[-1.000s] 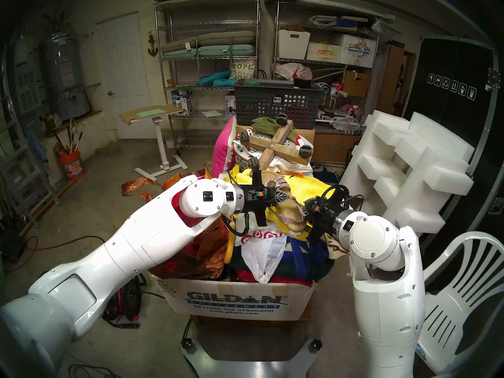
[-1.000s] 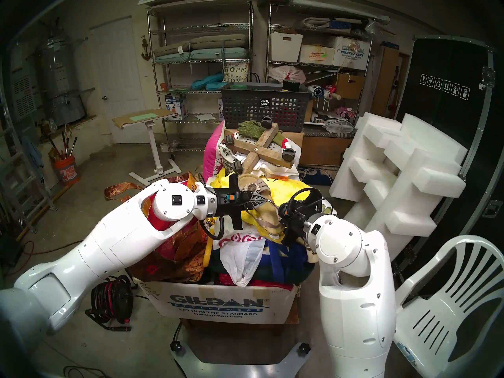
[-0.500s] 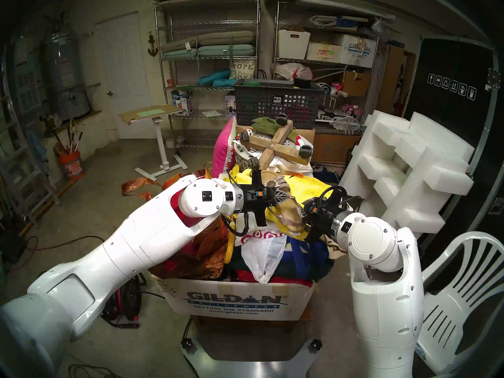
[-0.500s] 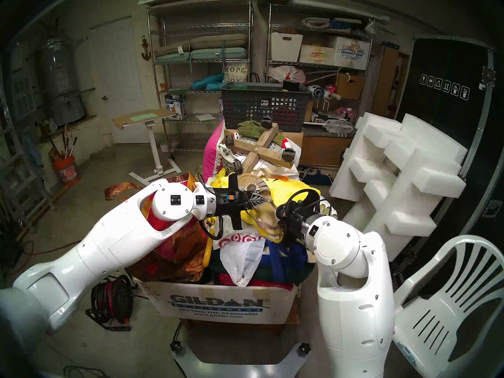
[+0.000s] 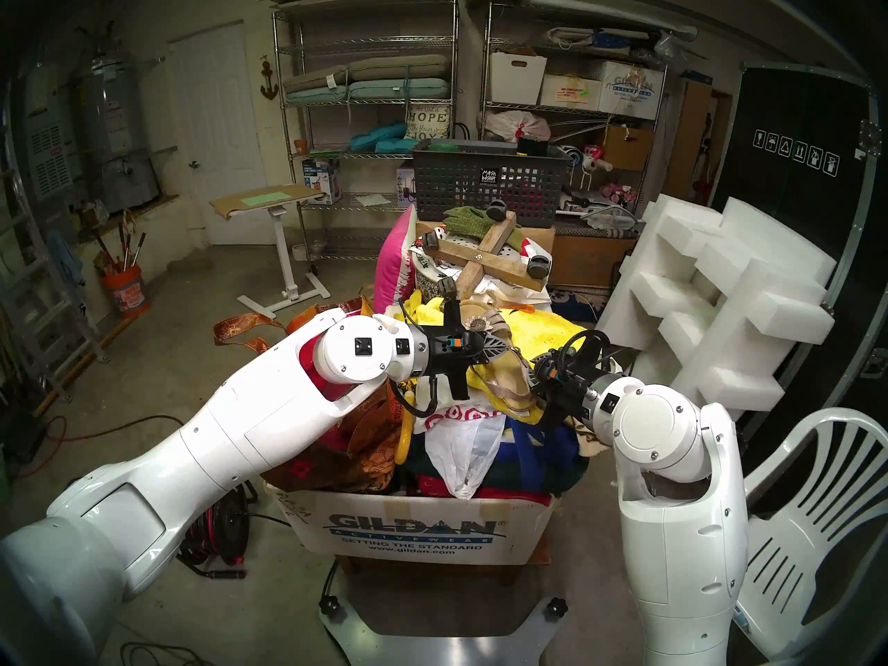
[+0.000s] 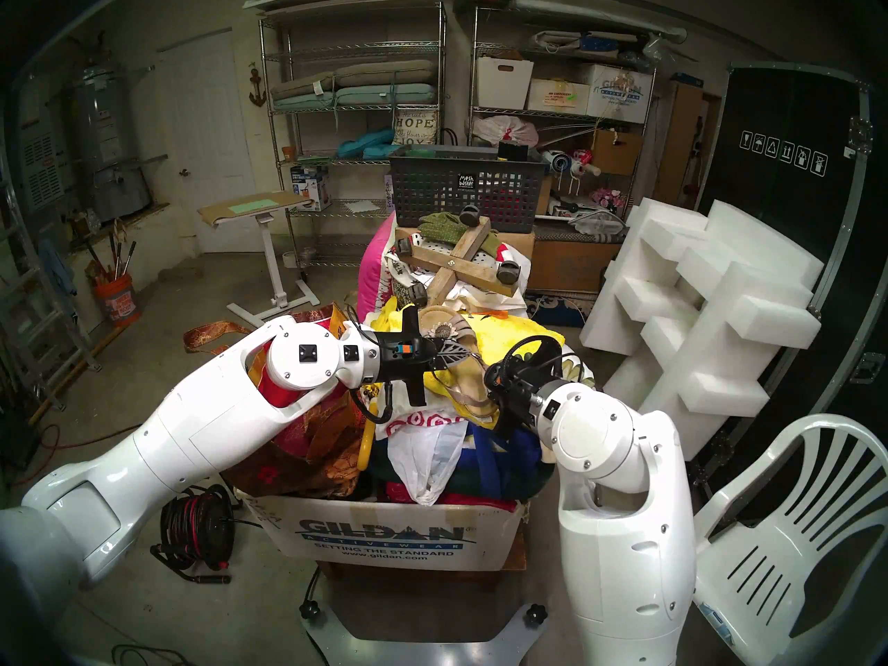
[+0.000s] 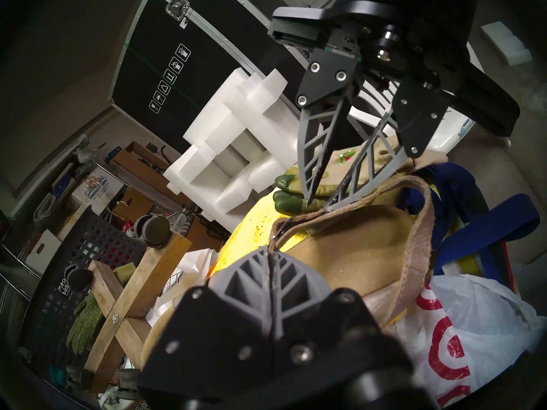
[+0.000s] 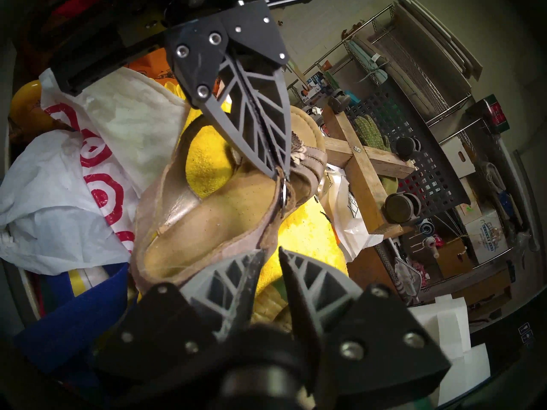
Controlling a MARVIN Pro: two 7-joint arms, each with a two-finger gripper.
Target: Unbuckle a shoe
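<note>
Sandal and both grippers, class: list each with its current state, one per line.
Sandal: lying on the pile, ankle strap pinched and lifted.
Left gripper: shut on the strap beside the buckle.
Right gripper: open, fingertips at the strap.

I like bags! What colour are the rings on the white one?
Red rings on the plastic bag, clearest in right wrist view.

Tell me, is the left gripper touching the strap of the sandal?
Touching. In the right wrist view the left gripper is shut on the strap just above the buckle ring.
</note>
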